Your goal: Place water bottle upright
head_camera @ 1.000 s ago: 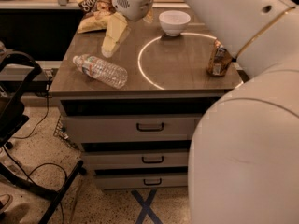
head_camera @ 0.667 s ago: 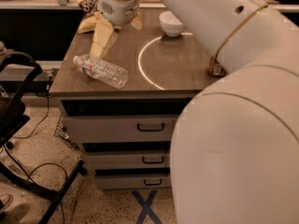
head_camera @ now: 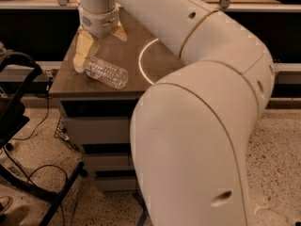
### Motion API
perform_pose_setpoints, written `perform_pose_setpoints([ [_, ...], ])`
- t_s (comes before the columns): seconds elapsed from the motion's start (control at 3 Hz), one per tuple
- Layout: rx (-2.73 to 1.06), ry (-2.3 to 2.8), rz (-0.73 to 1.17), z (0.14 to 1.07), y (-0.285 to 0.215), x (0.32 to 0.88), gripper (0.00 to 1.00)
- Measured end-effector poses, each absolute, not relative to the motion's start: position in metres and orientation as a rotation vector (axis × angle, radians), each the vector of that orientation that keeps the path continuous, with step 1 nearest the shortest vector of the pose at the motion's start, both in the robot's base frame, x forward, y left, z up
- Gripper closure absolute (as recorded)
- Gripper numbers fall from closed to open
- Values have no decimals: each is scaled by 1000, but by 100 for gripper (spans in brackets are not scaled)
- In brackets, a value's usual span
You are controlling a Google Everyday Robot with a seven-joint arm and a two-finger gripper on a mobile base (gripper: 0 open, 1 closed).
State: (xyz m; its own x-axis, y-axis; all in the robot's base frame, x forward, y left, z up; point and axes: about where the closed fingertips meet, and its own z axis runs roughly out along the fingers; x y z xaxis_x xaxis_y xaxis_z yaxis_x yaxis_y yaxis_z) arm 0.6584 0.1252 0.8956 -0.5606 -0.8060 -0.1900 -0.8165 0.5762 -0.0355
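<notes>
Pincer [head_camera: 85, 55], open, newly swung in; water bottle [head_camera: 106, 72] lies sideways on worktop [head_camera: 134, 55] directly beneath it; grasp pending.

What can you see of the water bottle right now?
The water bottle is small, clear ribbed plastic with a pale label band. It lies on its side, not upright, near the front left of the wooden cabinet top, angled slightly toward the front edge. Its left end sits right by the tool, which hangs just above and left of it. I cannot tell whether they touch, and I cannot make out the cap.
</notes>
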Motion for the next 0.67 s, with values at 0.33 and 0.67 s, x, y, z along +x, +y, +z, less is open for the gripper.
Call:
perform_pose_setpoints([
  [0.33, -1361, 2641, 107, 883, 137, 664, 0],
  [0.67, -1339, 2699, 98, 864, 140, 665, 0],
])
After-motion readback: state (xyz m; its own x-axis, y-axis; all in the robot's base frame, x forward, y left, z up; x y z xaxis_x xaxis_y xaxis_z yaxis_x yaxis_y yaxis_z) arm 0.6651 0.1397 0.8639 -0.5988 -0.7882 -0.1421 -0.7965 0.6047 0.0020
